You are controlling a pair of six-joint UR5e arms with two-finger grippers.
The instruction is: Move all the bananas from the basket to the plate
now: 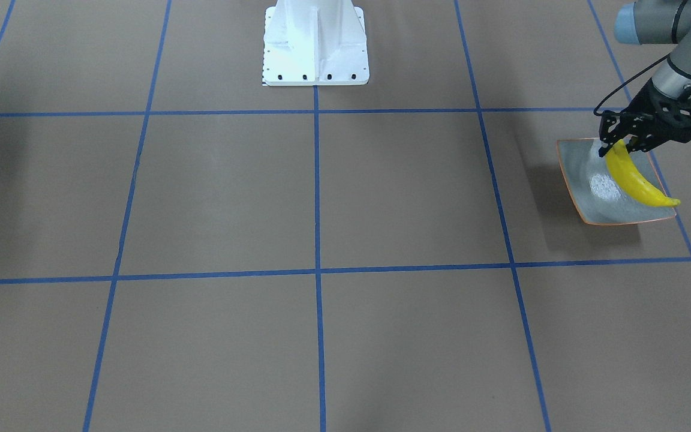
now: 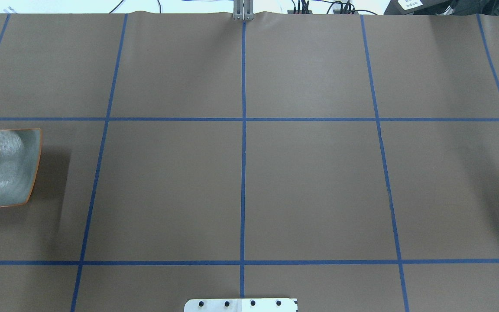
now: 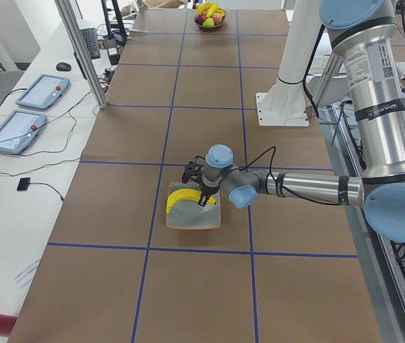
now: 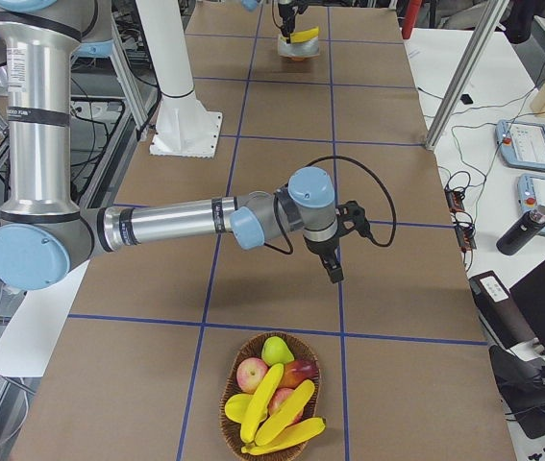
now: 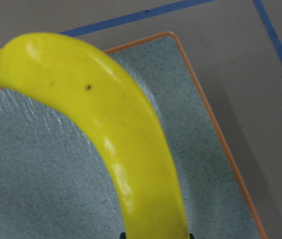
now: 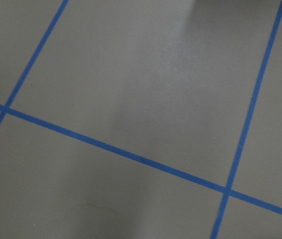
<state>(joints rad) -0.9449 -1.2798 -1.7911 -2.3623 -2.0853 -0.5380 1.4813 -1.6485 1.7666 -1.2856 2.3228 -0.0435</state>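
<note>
The banana, clamped at one end by the left gripper, hangs low over the plate, its long axis running diagonally toward the plate's corner, free tip overhanging the rim.

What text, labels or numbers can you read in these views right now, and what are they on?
Nothing is legible.
White sticker on the left arm's upright link: print too small to read.
White sticker on the right arm's upright link: too small to read.
White tag on dark equipment beyond the table's far edge: blurred.
Banana and plate: no markings.
</note>
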